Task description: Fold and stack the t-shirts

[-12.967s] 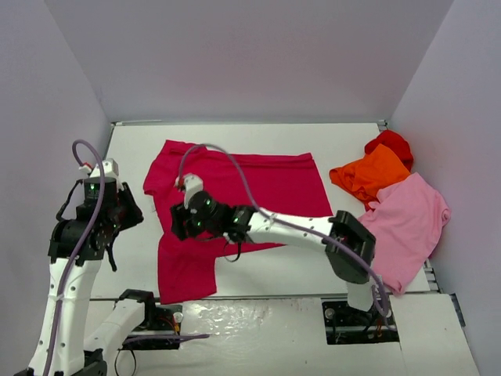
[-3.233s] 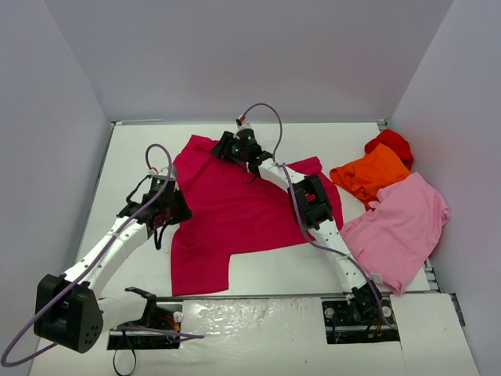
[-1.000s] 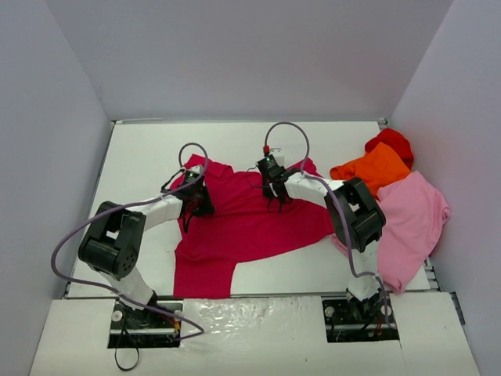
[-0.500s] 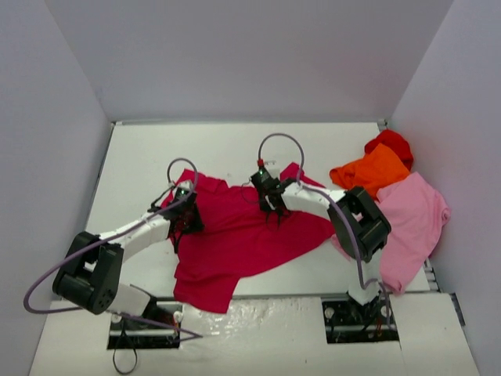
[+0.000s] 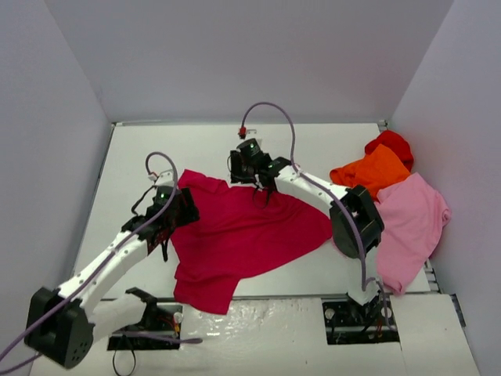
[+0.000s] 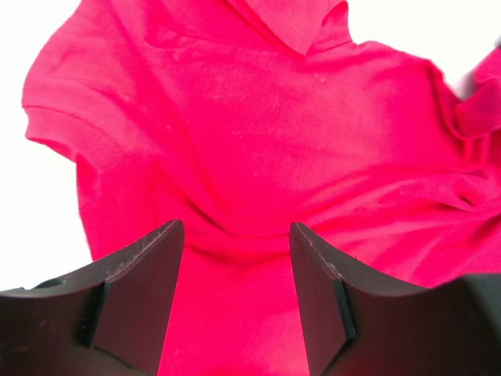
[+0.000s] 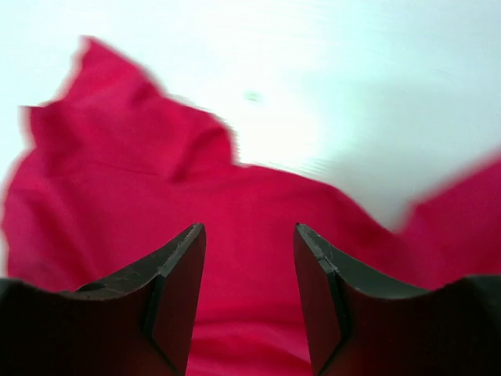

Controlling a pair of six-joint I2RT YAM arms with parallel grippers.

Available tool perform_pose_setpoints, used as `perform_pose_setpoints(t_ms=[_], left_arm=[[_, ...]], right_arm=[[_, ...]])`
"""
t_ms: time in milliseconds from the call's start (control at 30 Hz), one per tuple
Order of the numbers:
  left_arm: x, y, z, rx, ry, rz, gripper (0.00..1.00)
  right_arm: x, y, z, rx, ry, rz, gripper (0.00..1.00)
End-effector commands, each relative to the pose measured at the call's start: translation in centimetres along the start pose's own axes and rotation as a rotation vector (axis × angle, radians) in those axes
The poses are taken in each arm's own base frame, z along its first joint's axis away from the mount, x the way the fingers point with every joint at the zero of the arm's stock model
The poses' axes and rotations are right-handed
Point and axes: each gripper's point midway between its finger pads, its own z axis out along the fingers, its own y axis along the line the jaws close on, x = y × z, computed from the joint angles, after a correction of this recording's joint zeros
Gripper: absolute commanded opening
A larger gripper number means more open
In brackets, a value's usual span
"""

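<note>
Both grippers have just let go: the left gripper (image 6: 235, 227) and the right gripper (image 7: 249, 227), pinched shut a second ago, now stand partly open and empty above the crimson t-shirt (image 5: 243, 227). It lies rumpled at mid-table (image 5: 235, 141), so folding probably still lies ahead.

Lab test booth: white table (image 5: 141, 149) between plain grey walls (image 5: 235, 63)
</note>
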Motion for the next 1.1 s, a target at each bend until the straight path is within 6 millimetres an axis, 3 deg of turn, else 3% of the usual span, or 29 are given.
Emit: perform_pose_setpoints(t_ms=[0,100,267,467,800,1067], left_arm=[[-3.6,-0.9,-3.5,0.034,-0.109,-0.025,0.53],[-3.1,-0.3,-5.0,0.022,-0.092,-0.034,0.54],[-2.8,0.1,-6.7,0.032,-0.096,-0.073,0.53],[-2.8,0.3,-7.4,0.044,-0.116,-0.083,0.54],[-2.4,-0.2,-6.4,0.049,-0.080,-0.067,0.53],[-1.5,-0.2,-5.8,0.056,-0.055,-0.062,0.53]], right_arm=[[1.2,7.8,3.5,-0.394,0.048,0.066,0.46],[2.0,8.2,6.3,-0.373,0.076,0.107,0.43],[2.0,6.9,8.4,-0.242,0.044,0.066,0.43],[2.6,7.0,9.3,-0.246,0.051,0.071,0.43],[3.0,8.1,9.0,-0.273,0.057,0.079,0.41],[2.3,9.3,8.9,-0.300,0.030,0.087,0.01]])
